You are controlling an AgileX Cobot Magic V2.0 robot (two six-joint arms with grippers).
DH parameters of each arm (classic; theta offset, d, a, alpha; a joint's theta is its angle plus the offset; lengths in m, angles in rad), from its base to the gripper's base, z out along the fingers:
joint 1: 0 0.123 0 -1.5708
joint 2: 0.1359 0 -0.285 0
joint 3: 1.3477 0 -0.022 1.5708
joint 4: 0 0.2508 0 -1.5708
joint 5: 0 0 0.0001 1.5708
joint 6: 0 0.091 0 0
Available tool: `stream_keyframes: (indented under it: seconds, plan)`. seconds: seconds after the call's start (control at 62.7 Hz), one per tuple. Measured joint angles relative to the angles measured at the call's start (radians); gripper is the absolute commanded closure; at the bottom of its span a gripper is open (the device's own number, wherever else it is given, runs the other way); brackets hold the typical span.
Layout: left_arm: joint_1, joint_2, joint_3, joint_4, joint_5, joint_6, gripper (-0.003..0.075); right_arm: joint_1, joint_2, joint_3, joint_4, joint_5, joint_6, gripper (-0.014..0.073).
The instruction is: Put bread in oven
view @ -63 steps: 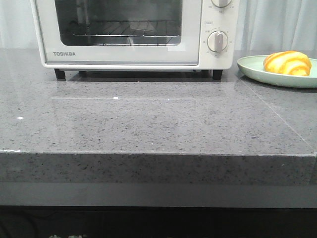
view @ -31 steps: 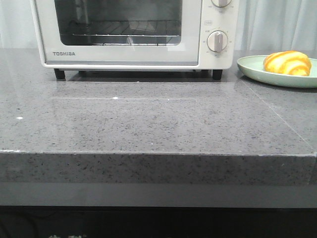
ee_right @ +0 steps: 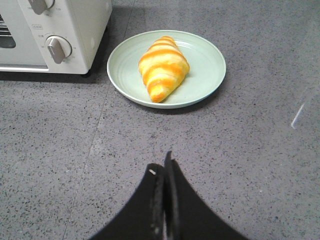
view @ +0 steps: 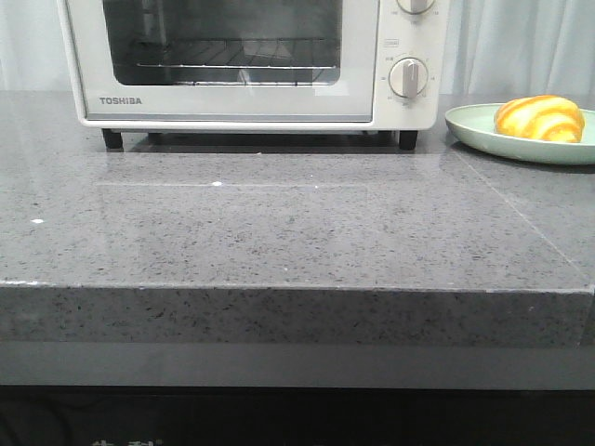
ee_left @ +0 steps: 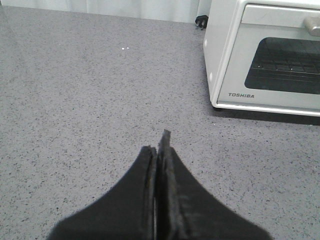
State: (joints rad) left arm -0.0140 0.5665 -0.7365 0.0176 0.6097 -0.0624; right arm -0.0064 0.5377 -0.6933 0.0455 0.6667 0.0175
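Nothing has moved on the counter since 1 second ago: the front view shows the same scene, with no arm in it. You have both grippers clenched on nothing. The left gripper (ee_left: 159, 150) hangs over bare counter (ee_left: 90, 100), its fingers pressed flat together, and the oven (ee_left: 265, 55) stands well ahead of the tips and off to one side, door shut. The right gripper (ee_right: 164, 170) is likewise closed and empty, with the bread (ee_right: 162, 67) lying ahead of its fingertips, clearly apart from them, on the pale green plate (ee_right: 205, 60).

By my reading the task has hardly begun. 0 steps are done: the oven door (view: 223, 56) is up, and the bread is untouched. You still need to drop the door, open the right fingers, take the bread, and set it on the rack (view: 223, 56).
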Motion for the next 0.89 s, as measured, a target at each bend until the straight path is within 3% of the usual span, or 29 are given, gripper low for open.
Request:
stream_keyframes:
  seconds: [0.112, 0.175, 0.239, 0.478, 0.686, 0.893]
  plan:
    - [0.0, 0.0, 0.0, 0.0, 0.0, 0.0, 0.0738, 0.0, 0.0, 0.0, 0.0, 0.001, 0.0, 0.0214]
    - [0.0, 0.0, 0.0, 0.0, 0.0, 0.0, 0.0738, 0.0, 0.0, 0.0, 0.0, 0.001, 0.0, 0.009]
    - [0.0, 0.0, 0.0, 0.0, 0.0, 0.0, 0.0738, 0.0, 0.0, 0.0, 0.0, 0.002, 0.0, 0.0027]
    - [-0.04, 0.0, 0.0, -0.004, -0.009, 0.0, 0.0738, 0.0, 0.0, 0.0, 0.0, 0.002, 0.0, 0.002]
    - [-0.196, 0.021, 0.0, -0.007, -0.112, 0.0, 0.0738, 0.0, 0.0, 0.0, 0.0, 0.004, 0.0, 0.002]
    - [-0.374, 0.131, 0.0, -0.007, -0.31, 0.0, 0.0738, 0.0, 0.0, 0.0, 0.0, 0.004, 0.0, 0.002]
